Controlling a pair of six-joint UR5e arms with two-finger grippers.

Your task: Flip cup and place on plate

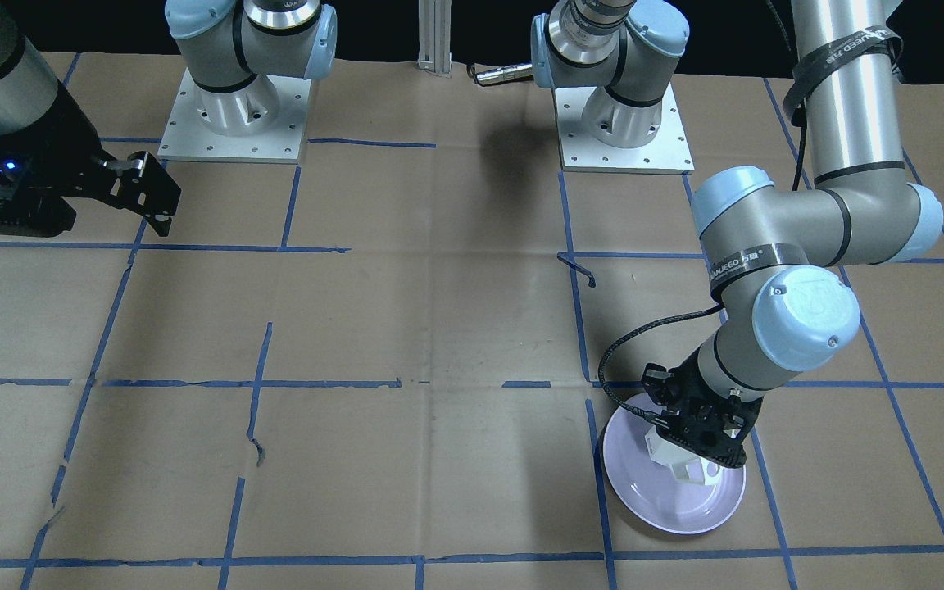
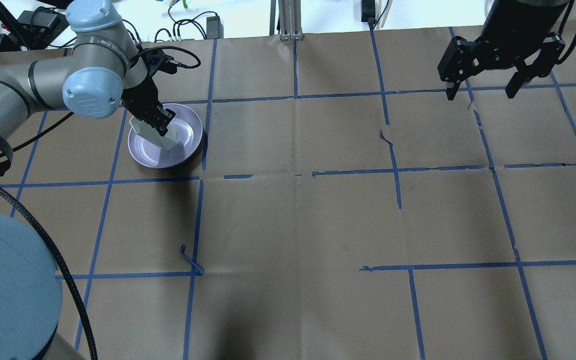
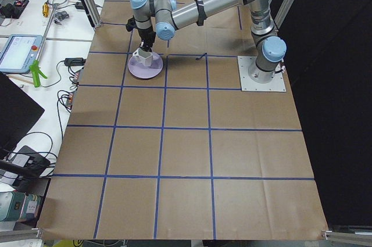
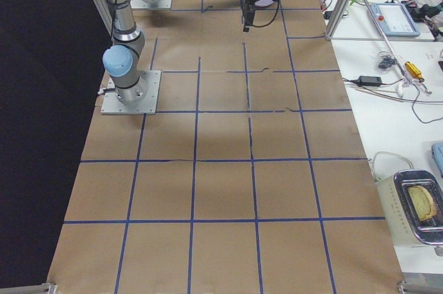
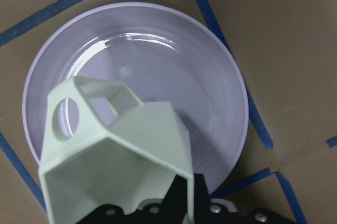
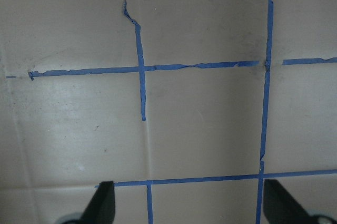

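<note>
The white faceted cup (image 5: 121, 161) is held tilted in my left gripper (image 2: 153, 122), handle (image 5: 79, 103) pointing away from the fingers. It hangs over the pale lavender plate (image 5: 174, 60); I cannot tell whether it touches the plate. The cup (image 1: 689, 469) and plate (image 1: 660, 500) also show in the front view, and the cup (image 2: 162, 139) and plate (image 2: 190, 132) in the overhead view. My left gripper (image 1: 697, 447) is shut on the cup. My right gripper (image 2: 483, 92) is open, empty and raised far across the table.
Brown paper with a blue tape grid covers the table (image 2: 298, 210). Loose curls of tape (image 2: 190, 260) stick up in places. The two arm bases (image 1: 234, 115) stand at the robot's edge. Benches with cables and tools (image 3: 35, 55) lie beyond the table's end.
</note>
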